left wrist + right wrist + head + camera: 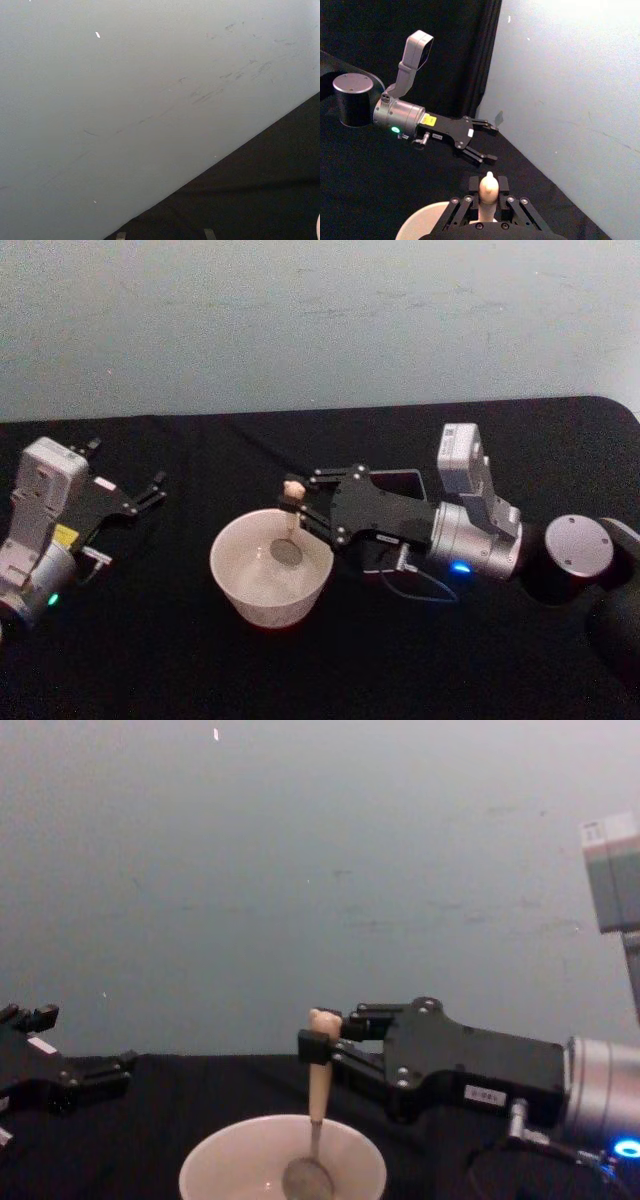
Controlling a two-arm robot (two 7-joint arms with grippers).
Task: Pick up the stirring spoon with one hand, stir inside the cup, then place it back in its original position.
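The cream-white cup (pixel 232 558) stands on the black table, in front of me and slightly left. The stirring spoon (pixel 292 490) stands nearly upright in it, its grey bowl down inside the cup and its bear head on top. My right gripper (pixel 300 505) reaches in from the right and is shut on the beige handle just under the bear head. From the chest view, the spoon (pixel 318 1090) reaches down from the right gripper (pixel 320 1046) into the cup (pixel 215 1165). My left gripper (pixel 128 462) hangs open and idle at the left, apart from the cup.
A dark square-sided holder (pixel 412 480) sits behind the right gripper, partly hidden by it. A grey round joint cap (pixel 578 544) of the right arm is at the far right. A pale wall rises behind the table's far edge.
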